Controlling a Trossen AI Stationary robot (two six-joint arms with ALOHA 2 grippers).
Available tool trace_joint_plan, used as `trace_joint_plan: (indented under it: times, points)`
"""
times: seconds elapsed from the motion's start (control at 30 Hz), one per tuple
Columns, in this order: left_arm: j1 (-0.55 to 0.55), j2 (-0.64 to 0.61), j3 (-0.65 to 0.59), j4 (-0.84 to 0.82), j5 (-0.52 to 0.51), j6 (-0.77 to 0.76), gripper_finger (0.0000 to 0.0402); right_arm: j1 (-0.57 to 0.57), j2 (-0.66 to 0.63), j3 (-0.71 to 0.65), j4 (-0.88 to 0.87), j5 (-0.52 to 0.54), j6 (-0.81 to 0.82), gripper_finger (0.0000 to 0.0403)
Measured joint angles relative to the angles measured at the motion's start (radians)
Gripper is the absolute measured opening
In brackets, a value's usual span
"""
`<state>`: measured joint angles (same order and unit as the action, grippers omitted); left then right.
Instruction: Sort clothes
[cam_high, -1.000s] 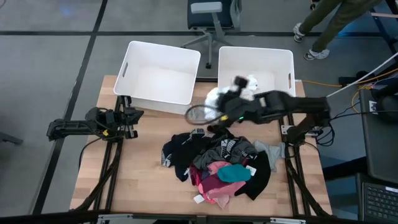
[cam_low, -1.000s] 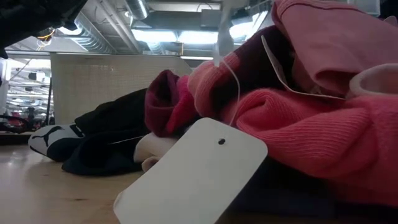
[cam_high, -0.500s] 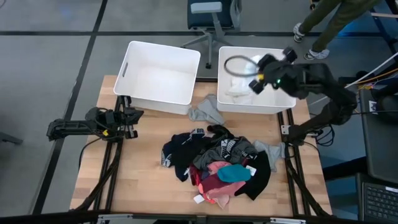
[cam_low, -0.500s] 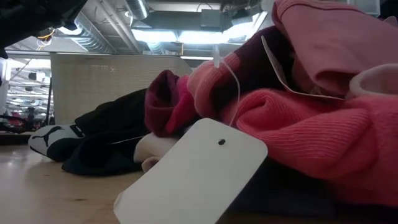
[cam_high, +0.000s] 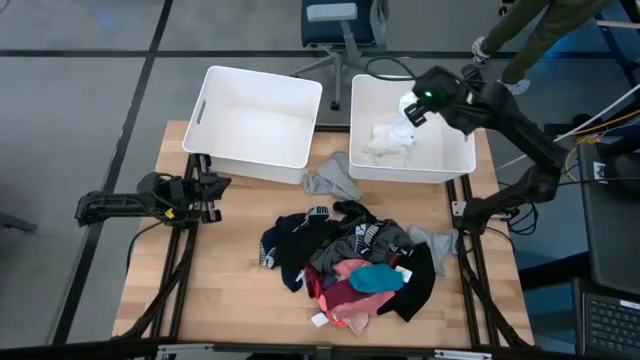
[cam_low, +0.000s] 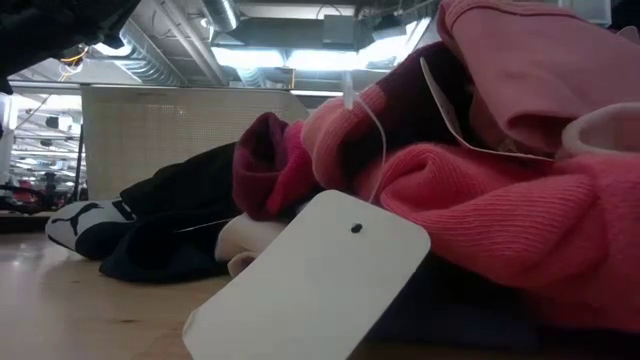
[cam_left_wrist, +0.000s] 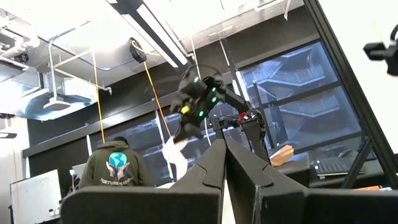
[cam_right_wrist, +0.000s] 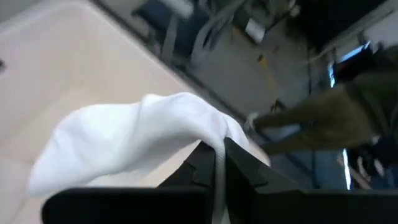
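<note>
We hold a white garment over the right-hand bin.

Our right gripper (cam_high: 411, 108) hangs above the right bin (cam_high: 363, 96), its fingers (cam_right_wrist: 239, 163) pinched tight on a fold of the white garment (cam_right_wrist: 134, 140), so the cloth drapes away from the tips and down into the bin; we judge it is held there so that it drops in with the whites. Our left gripper (cam_high: 210, 190) waits at the table's left edge, fingers closed on nothing. The rest of the clothes (cam_high: 350, 265) lie heaped on the table (cam_high: 225, 290) in front of the bins, with a grey piece (cam_high: 332, 180) just beside the left bin (cam_high: 215, 82).
</note>
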<state>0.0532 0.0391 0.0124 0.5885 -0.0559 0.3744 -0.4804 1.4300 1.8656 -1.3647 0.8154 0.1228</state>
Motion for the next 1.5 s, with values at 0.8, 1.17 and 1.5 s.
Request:
trace_joint_plan:
  times: [0.8, 1.17, 1.5]
  points:
    - [0.000, 0.000, 0.000, 0.000, 0.000, 0.011, 0.0004, -0.122, 0.001, -0.494, 0.346, -0.390, -0.091, 0.0022]
    - [0.000, 0.000, 0.000, 0.000, 0.000, 0.011, 0.0004, -0.122, 0.001, -0.494, 0.345, -0.469, -0.075, 0.0165]
    - [0.000, 0.000, 0.000, 0.000, 0.000, 0.011, 0.0004, -0.069, -0.001, -0.338, 0.193, -0.495, -0.019, 0.0256]
